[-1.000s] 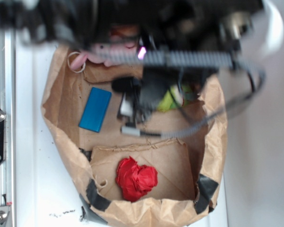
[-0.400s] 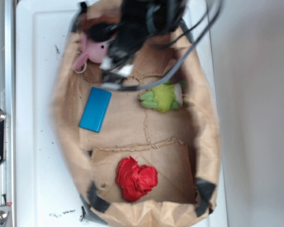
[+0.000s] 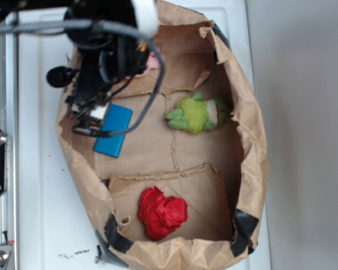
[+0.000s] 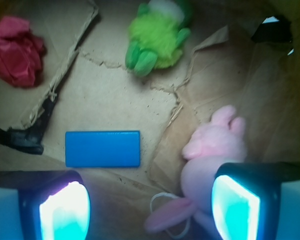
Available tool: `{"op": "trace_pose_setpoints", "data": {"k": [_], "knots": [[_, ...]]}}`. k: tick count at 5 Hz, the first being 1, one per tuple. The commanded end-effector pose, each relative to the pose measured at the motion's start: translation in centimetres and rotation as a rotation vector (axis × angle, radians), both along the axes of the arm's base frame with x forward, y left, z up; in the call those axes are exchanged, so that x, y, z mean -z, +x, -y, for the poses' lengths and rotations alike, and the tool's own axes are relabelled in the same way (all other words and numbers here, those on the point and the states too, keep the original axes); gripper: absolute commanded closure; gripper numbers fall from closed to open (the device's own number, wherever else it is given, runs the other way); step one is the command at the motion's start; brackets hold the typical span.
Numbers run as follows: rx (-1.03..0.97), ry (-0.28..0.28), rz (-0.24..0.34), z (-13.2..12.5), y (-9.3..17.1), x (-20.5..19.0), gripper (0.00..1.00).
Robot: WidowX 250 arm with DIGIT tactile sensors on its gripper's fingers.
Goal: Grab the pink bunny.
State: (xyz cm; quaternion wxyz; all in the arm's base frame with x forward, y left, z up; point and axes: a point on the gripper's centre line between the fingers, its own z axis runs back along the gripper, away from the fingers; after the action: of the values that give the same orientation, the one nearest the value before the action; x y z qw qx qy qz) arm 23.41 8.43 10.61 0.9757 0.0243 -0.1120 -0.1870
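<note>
I've got the gripper (image 4: 150,207) spread wide above the pink bunny (image 4: 215,150) — it lies by my right finger (image 4: 236,210), inside the paper bag (image 3: 250,146). Nothing grabbed yet — descent and closing remain.

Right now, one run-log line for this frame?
phase: approach | jaws: open, empty | target: pink bunny beside right jaw, ungrasped | nearby: blue block, green plush, red lump | container: paper bag
</note>
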Motion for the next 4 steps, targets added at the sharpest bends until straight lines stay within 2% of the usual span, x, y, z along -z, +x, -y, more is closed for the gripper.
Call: {"op": "trace_pose_setpoints", "data": {"k": [1,3,4], "knots": [[-0.050,0.035,-0.004,-1.7,3.0,-0.8,0.00],[-0.102,0.052,0.005,-3.7,5.5,-0.4,0.00],[-0.094,0.063,0.022,-4.3,5.5,-0.1,0.00]]}}
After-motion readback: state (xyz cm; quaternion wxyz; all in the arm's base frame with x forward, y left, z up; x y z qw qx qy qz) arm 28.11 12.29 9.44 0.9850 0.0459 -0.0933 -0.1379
